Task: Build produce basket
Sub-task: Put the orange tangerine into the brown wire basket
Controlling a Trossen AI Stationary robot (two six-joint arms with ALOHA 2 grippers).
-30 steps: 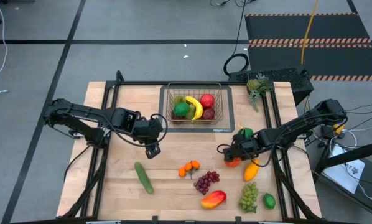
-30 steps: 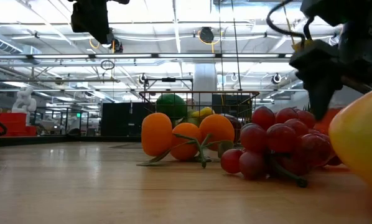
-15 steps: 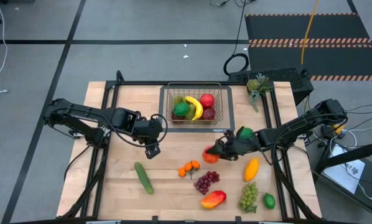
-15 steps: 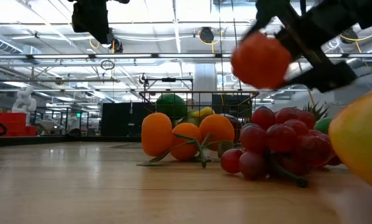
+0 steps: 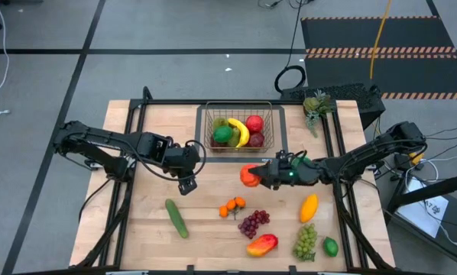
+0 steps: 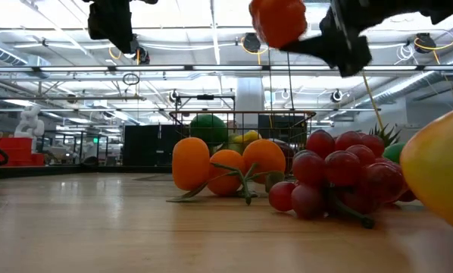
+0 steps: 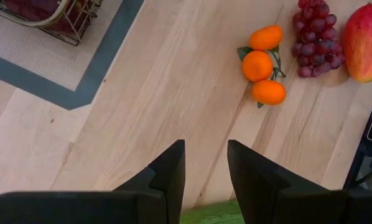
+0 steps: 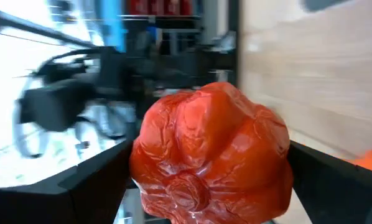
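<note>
Right arm: extended high above the tabletop from the 3 o'clock edge toward centre, forearm near horizontal. The right pincer (image 5: 260, 175) grips a lumpy red-orange toy pepper-like fruit (image 5: 250, 176) between widely spread fingers; in the low view the red-orange fruit is carried clear above the wood. It sits just at 6 o'clock of the basket's near rim, not yet over it.

Left arm: reaches in from the 9 o'clock side, elbow bent, wrist turned down. The left pincer (image 5: 187, 184) hangs over bare wood at 7 o'clock of the basket; its fingers (image 7: 171, 174) stand narrowly apart with nothing between them.

The small rectangular dark wire-mesh basket (image 5: 238, 106) stands at 12 o'clock on the pale wooden tabletop (image 5: 148, 221). Inside: a green round fruit (image 5: 223, 134), a yellow banana (image 5: 240, 131) and a red apple (image 5: 254, 124), packed side by side.

Loose produce, toward 6 o'clock: a long green cucumber (image 5: 176, 218), a cluster of small oranges with leaves (image 5: 232, 206), a purple grape bunch (image 5: 252, 223), a red-yellow mango (image 5: 261, 244), a green grape bunch (image 5: 306, 241), a lime (image 5: 331, 247) and an elongated orange-yellow fruit (image 5: 309, 207).

A spiky green pineapple-like piece (image 5: 316, 106) lies at 1 o'clock.
</note>
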